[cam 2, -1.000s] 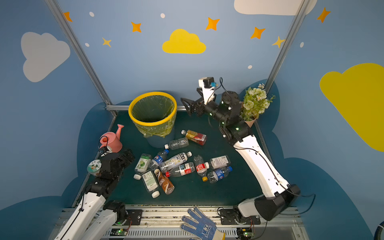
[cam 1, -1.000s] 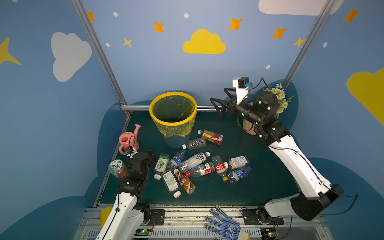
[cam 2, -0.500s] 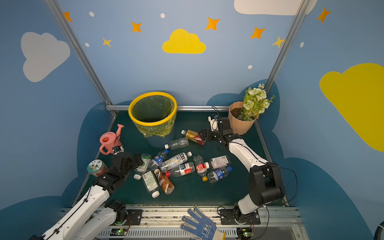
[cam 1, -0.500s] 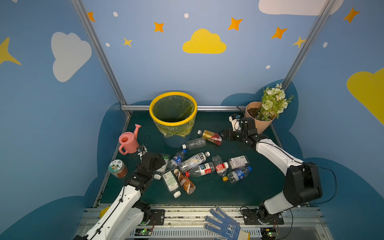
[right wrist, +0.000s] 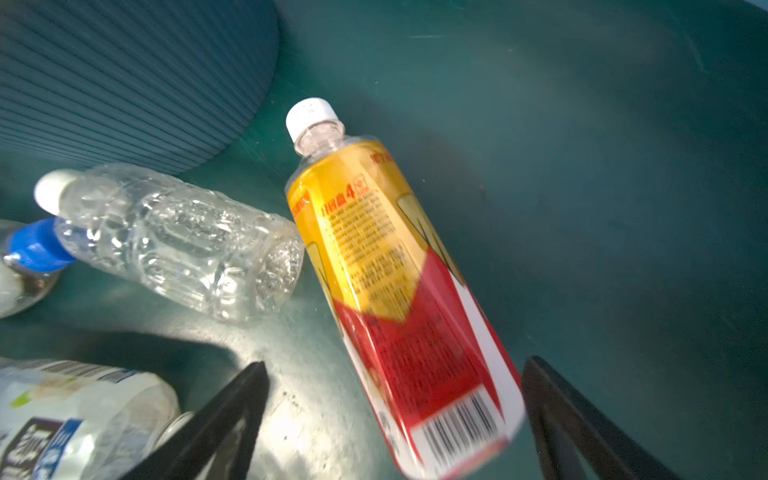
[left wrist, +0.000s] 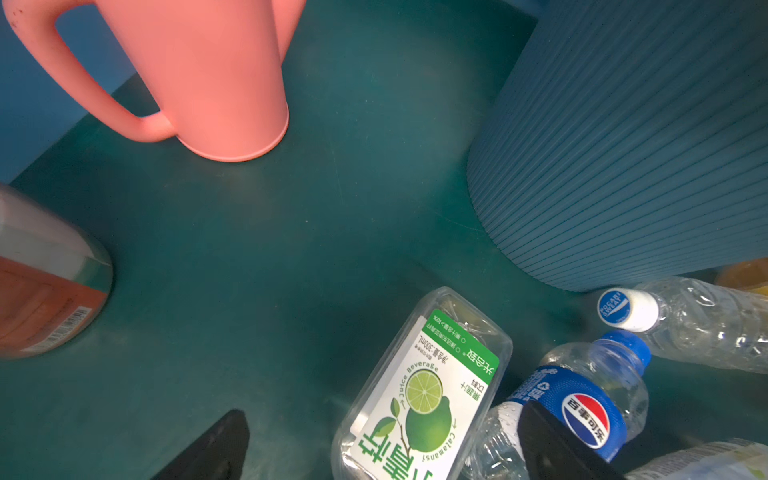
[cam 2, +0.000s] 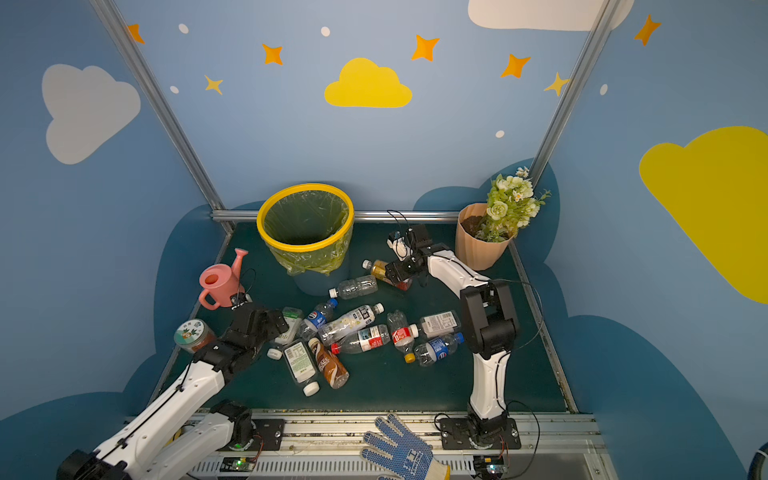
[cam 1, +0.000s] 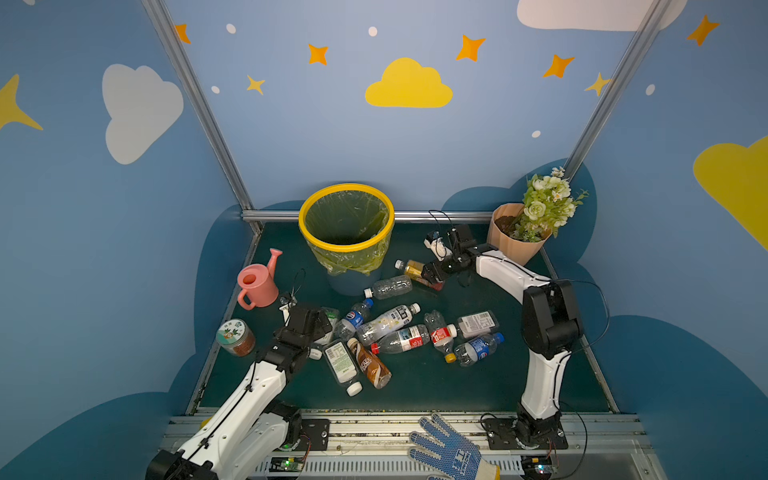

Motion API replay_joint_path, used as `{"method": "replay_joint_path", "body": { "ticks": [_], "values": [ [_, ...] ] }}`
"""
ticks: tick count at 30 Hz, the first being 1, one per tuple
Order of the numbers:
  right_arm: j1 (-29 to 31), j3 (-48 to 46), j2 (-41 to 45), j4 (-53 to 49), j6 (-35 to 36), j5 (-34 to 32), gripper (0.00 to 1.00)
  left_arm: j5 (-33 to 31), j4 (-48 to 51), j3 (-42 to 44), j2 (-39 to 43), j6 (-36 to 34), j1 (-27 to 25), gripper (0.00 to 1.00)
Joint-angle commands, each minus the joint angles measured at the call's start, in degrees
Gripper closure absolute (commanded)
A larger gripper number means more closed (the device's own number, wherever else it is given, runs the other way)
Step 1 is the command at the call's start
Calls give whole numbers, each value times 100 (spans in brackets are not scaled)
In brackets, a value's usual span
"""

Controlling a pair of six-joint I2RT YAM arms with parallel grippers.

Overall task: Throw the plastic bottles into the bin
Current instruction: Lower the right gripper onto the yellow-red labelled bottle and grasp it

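right gripper [right wrist: 397,360]: jaws apart, straddling yellow-and-red bottle [right wrist: 374,249], not clamped | left gripper [left wrist: 381,408]: jaws wide apart over lime juice bottle [left wrist: 428,399]

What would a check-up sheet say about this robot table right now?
Surface: green mat, no spill seen.
Job's things: bottles lie scattered on the mat; bin stands behind them, no bottle seen inside.
Clutter: watering can, jar, flower pot, glove at the front edge.
Grippers: left gripper open around the lime bottle; right gripper open around the yellow-red bottle.
Cables: thin black cable loops in the air at the right, clear of the bottles.
Surroundings: blue walls with clouds and stars; nothing else seen.
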State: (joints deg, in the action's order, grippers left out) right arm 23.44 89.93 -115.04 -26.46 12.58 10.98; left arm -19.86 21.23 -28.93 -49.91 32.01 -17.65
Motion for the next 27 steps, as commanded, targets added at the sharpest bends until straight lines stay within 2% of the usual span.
{"method": "replay_joint_path", "body": {
  "ticks": [1, 2, 6, 13, 19, 24, 27],
  "values": [
    [90, 549, -367, -703, 452, -93, 10, -122, 100, -115, -19, 36, -1, 0],
    [107, 700, -501, -801, 671, -96, 11, -161, 54, -90, -26, 48, 0, 0],
    [143, 1086, -845, -1048, 822, -208, 18, -226, -27, 1, 23, 59, 3, 0],
    [183, 1475, -1236, -1367, 1033, -308, 18, -278, -30, 20, 53, 46, 30, 0],
    [216, 1569, -1398, -1440, 1089, -360, 23, -256, -39, 8, 10, 60, 48, 0],
    [222, 1555, -1377, -1426, 1045, -325, 36, -255, -14, 1, 41, 69, 61, 0],
    [212, 1426, -1228, -1292, 993, -260, 37, -250, -3, 9, 78, 76, 65, 0]
  ]
}}
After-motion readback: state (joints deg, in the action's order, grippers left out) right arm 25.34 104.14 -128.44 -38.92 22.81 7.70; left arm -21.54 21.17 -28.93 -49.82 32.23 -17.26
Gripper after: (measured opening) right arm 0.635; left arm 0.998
